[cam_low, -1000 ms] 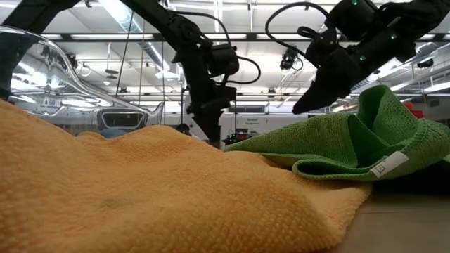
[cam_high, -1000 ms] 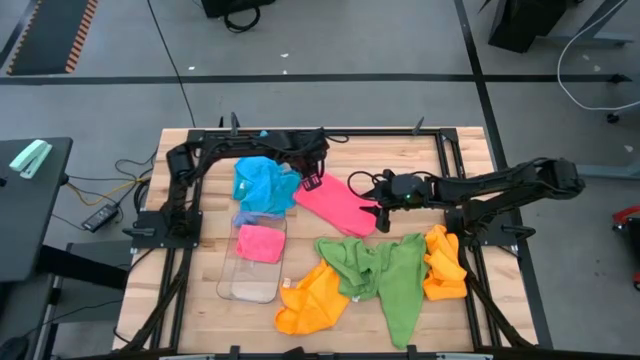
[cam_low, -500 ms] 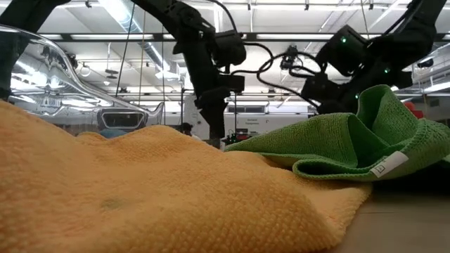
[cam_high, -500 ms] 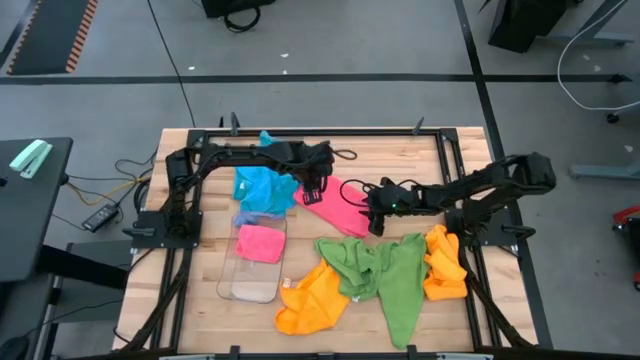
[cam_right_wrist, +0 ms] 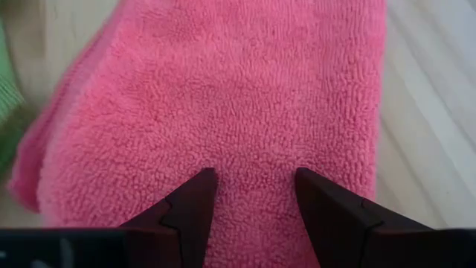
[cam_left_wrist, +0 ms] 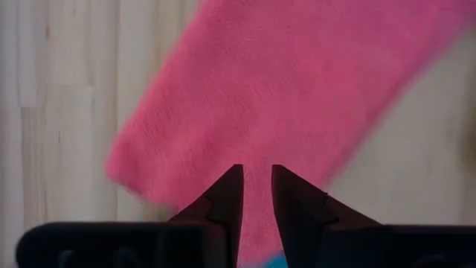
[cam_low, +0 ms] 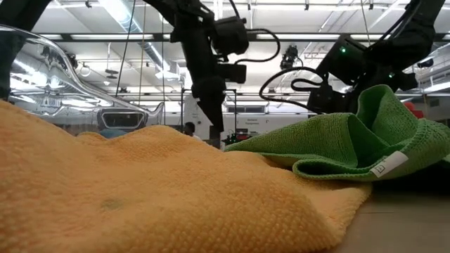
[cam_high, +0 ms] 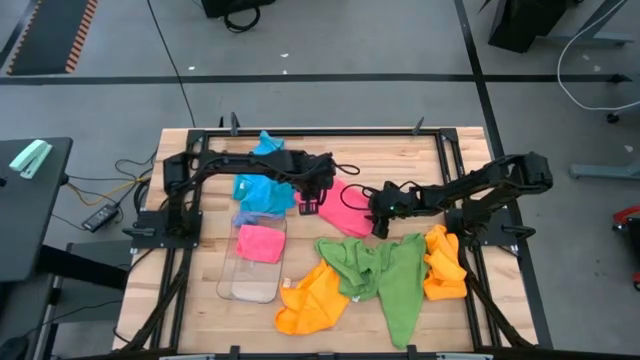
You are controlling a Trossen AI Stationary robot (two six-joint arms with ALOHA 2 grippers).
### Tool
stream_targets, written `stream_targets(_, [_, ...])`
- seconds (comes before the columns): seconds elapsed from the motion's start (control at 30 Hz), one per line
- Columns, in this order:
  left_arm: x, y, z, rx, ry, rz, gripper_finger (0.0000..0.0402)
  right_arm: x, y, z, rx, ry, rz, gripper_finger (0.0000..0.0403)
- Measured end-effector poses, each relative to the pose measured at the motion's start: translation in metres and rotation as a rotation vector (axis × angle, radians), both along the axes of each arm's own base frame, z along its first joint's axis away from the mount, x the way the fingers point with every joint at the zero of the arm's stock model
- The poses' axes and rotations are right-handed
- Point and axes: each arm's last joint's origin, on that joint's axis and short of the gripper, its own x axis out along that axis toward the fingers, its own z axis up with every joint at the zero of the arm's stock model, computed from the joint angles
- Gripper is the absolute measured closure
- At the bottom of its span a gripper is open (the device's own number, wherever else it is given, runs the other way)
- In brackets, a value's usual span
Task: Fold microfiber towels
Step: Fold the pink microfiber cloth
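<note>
We see a clear plastic tray (cam_high: 252, 275) near the table's left side holding one folded pink towel (cam_high: 259, 243). Beside it an unfolded pink towel (cam_high: 347, 208) lies between both grippers: the left gripper (cam_high: 311, 203) hovers above it with fingers nearly together, the right gripper (cam_high: 379, 220) presses spread fingers onto it.

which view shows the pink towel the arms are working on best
The right wrist view: the pink towel fills it, pile and doubled edge clear, past the open right gripper. The left wrist view shows it blurred beyond the left gripper. The high view shows it small between both grippers. The low view hides it behind the orange towel.
</note>
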Motion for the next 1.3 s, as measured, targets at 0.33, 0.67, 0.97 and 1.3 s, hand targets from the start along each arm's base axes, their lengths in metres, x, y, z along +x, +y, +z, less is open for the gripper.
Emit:
stream_targets(0.33, [-0.013, -0.032, 0.017, 0.003, 0.074, -0.115, 0.0325, -0.002, -0.005, -0.006, 0.009, 0.042, -0.071, 0.0209])
stream_targets(0.67, [-0.011, -0.049, 0.017, 0.007, 0.076, -0.170, 0.0335, -0.010, -0.031, -0.007, -0.133, 0.097, -0.274, 0.0231])
stream_targets(0.97, [-0.010, -0.049, 0.017, 0.008, 0.072, -0.167, 0.0327, -0.004, -0.054, 0.009, -0.248, 0.225, -0.203, 0.0233])
stream_targets(1.3, [0.003, -0.047, 0.002, 0.028, 0.036, -0.202, 0.0324, 0.006, -0.052, 0.038, -0.138, 0.264, -0.076, 0.0233])
